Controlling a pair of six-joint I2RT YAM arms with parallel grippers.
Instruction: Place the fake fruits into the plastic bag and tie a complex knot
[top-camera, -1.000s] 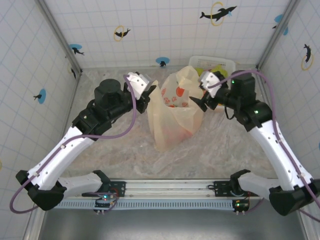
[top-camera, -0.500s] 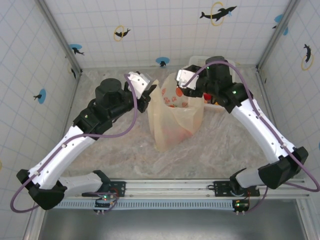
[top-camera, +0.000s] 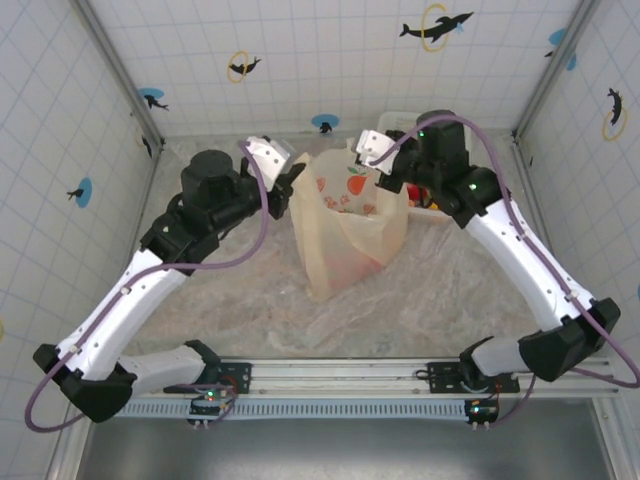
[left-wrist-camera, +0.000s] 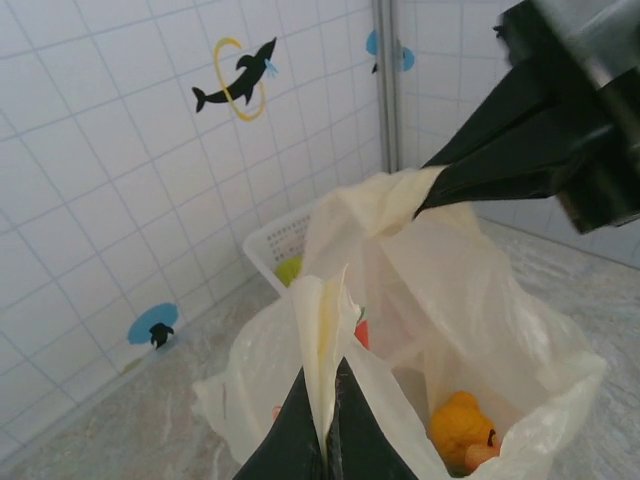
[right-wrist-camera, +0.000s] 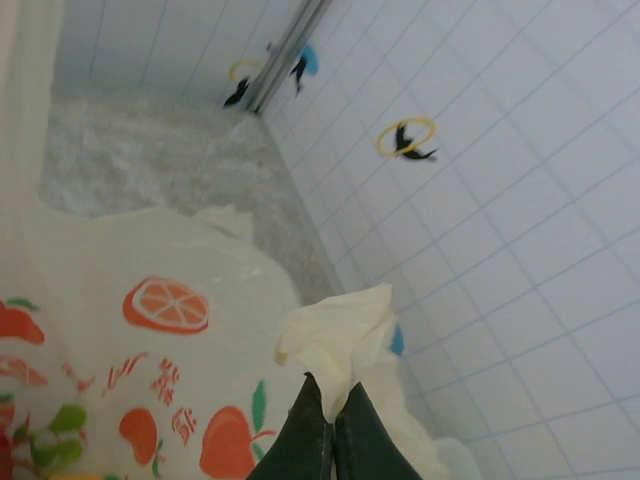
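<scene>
One plastic bag (top-camera: 350, 230) stands open in the middle of the table (top-camera: 450, 290), and two pincers hold it. The left pincer (left-wrist-camera: 322, 432) is squeezed tight on the left handle (left-wrist-camera: 320, 330) at the bag's 9 o'clock, and the right pincer (right-wrist-camera: 325, 415) is squeezed tight on the right handle (right-wrist-camera: 335, 330) at its 2 o'clock. One orange-yellow fake fruit (left-wrist-camera: 458, 425) lies low inside the bag. One white basket (top-camera: 445, 128) with something green (left-wrist-camera: 288, 268) in it sits close behind the bag at 1 o'clock, under the right arm, while the table is bare at 6 o'clock and tiled walls (top-camera: 300, 60) stand near at 12, 9 and 3.
</scene>
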